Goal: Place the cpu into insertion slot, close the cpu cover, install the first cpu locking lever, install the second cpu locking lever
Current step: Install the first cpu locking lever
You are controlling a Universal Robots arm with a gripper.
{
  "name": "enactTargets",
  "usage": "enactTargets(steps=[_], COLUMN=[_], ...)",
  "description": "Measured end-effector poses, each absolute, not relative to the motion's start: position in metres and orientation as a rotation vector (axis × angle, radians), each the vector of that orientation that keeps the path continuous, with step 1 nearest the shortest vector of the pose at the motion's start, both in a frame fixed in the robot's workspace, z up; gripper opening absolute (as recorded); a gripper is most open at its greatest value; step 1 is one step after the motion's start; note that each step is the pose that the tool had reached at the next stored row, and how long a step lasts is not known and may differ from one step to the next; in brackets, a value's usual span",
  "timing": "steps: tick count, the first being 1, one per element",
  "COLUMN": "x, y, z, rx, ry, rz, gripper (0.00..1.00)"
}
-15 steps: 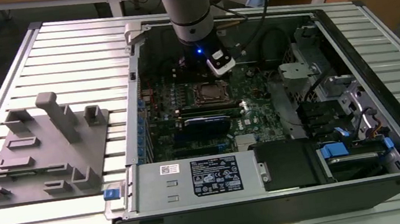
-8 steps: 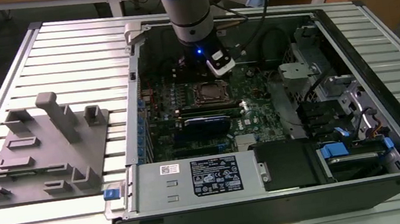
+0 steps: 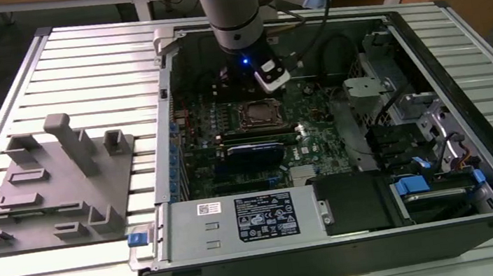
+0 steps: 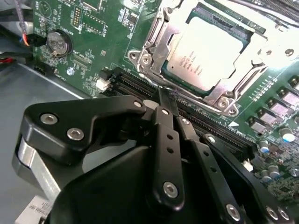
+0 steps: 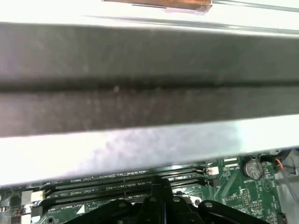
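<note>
1. Inside the open computer case (image 3: 461, 48), on the green circuit board (image 4: 93, 28), you find the cpu (image 4: 210, 51) already seated in the insertion slot (image 3: 258, 114).
2. You can see the cpu cover (image 4: 163, 35) lying flat around the chip, its silver frame down on the socket.
3. Your gripper (image 4: 167, 100) hangs just beside the socket's edge, over the black memory slots (image 4: 205, 123), its fingers pressed together and holding nothing.
4. Judge placement and cover as done. Whether either locking lever is latched you cannot tell from these pictures, so treat both as outstanding.
</note>
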State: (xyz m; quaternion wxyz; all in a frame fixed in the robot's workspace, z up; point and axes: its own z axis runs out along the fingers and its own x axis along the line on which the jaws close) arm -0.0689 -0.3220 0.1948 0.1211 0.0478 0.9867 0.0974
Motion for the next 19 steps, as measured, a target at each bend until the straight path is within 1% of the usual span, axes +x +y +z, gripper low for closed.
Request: enactTargets(steps=[4,6,13,19], x=[-0.0688,-0.0686,-0.0686,-0.0677], y=[-0.3220,-0.3219,-0.3220,-0.3220], z=[0.2026,0.2040,0.2046,0.2044], rx=[0.139,0.138,0.136,0.140], ry=[2.882,2.883,2.893,2.925], rz=[0.278,0.264,0.168,0.164], gripper=[0.10,0.10,0.10,0.10])
